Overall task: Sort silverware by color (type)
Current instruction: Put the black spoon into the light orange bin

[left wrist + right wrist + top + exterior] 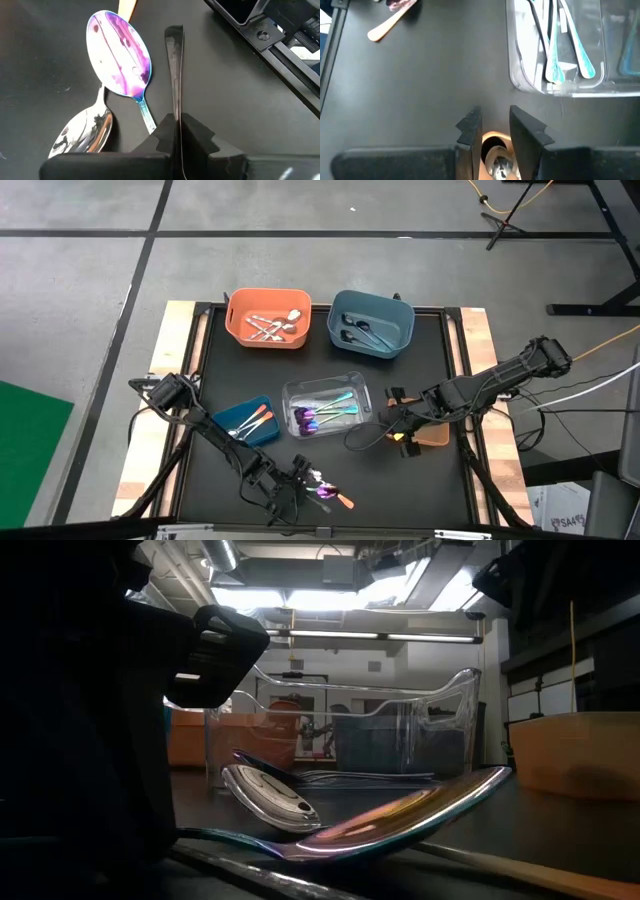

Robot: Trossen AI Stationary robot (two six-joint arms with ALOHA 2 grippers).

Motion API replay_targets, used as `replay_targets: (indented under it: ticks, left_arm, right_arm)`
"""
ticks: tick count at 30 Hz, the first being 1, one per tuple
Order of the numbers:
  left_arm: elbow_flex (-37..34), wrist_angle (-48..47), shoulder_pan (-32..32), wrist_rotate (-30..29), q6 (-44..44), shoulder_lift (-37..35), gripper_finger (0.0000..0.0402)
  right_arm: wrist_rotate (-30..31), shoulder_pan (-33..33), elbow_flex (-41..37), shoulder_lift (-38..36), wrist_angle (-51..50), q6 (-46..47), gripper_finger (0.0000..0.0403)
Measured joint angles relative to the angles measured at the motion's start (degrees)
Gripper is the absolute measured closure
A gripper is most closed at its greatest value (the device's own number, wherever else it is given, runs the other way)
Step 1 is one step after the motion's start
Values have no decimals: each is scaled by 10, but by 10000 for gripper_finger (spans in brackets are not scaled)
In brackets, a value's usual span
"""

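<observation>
Black table [330,380] carries five bins: orange bin [267,317] and blue bin [371,323] at the far side, clear bin [326,406] mid-table, small blue bin [248,421] to its left, small orange bin to its right. Orange bin holds plain silver pieces, blue bin dark ones, clear bin teal and iridescent ones, small blue bin orange-handled ones. Left gripper [178,131] is down at the near edge, fingers pressed together on a dark utensil handle [175,65] that runs out flat ahead of them. Just beside it lie an iridescent purple spoon [120,52] and a silver spoon [87,131], bowls near each other, plus an orange handle [343,501]. Right gripper [490,131] is near the clear bin's right side, fingers slightly spread with nothing between them; a silver spoon lies in the small orange bin below.
</observation>
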Motion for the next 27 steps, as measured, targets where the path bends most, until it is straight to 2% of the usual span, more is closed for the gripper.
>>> replay_targets:
  ticks: [18,27]
  left_arm:
    - [0,4,-2,-2,-3,0,394]
    - [0,47,-2,-1,-5,0,395]
  right_arm:
    - [0,0,0,0,13,0,315]
    - [0,0,0,0,14,0,315]
